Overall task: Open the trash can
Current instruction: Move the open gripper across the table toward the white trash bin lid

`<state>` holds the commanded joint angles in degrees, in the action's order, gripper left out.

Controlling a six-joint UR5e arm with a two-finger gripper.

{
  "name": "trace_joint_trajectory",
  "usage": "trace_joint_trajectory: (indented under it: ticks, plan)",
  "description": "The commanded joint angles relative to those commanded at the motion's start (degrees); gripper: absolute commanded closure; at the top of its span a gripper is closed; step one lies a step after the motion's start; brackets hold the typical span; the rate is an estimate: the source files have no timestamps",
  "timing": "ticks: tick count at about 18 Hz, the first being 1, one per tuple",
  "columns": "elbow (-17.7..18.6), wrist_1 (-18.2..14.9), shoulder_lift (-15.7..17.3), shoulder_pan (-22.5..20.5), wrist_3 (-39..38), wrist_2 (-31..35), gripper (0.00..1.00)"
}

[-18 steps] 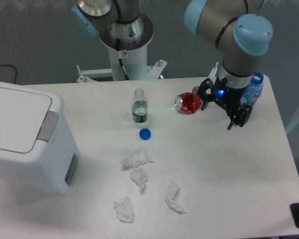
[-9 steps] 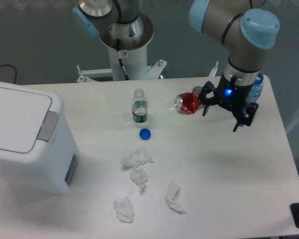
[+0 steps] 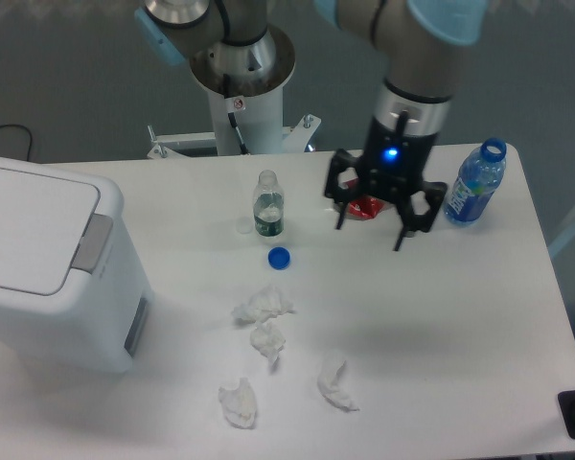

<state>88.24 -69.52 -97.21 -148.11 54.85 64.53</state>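
The trash can (image 3: 48, 268) is a big white bin at the left edge of the table, its flat lid down and a grey push tab (image 3: 93, 241) on its right side. My gripper (image 3: 370, 227) hangs open above the table right of centre, far from the trash can, with nothing between its fingers. It partly hides a red can (image 3: 369, 207) behind it.
A small clear bottle (image 3: 267, 205) stands near the table's middle with a blue cap (image 3: 279, 257) in front of it. A blue bottle (image 3: 472, 184) stands at the back right. Several crumpled tissues (image 3: 263, 305) lie toward the front.
The gripper has swung left from beside the blue bottle to over the red can, uncovering the blue bottle. The trash can lid has not moved.
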Motion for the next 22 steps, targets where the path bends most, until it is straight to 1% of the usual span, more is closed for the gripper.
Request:
trace_joint_trajectory:
  ticks: [2,3,5,8,11,13,15,16,18,20,22]
  plan:
    - [0.1,-0.1,1.1,0.5,-1.9,-2.3,0.76]
    - [0.1,-0.1,1.7,1.5,-4.3,-3.5,0.81]
    - [0.1,0.0,2.2,2.5,-8.1,-5.5,0.84]
    - [0.2,0.0,3.4,3.6,-12.6,-8.5,0.86]
    - [-0.1,0.2,3.9,5.1,-20.3,-12.6,0.86]
    - [-0.1,0.2,3.3,5.8,-24.2,-15.8,0.86]
    - [-0.3,0.3,2.0,6.4,-24.9,-18.7,0.86]
    - [-0.7,0.3,1.1,6.7,-25.0,-19.3,0.86]
    - [-1.4,0.3,-0.2,8.6,-26.2,-19.4,0.86]
    - [-1.4,0.3,-0.7,10.0,-27.0,-19.4,0.85]
    - [-1.4,0.3,-0.7,10.4,-27.5,-19.4,0.85]
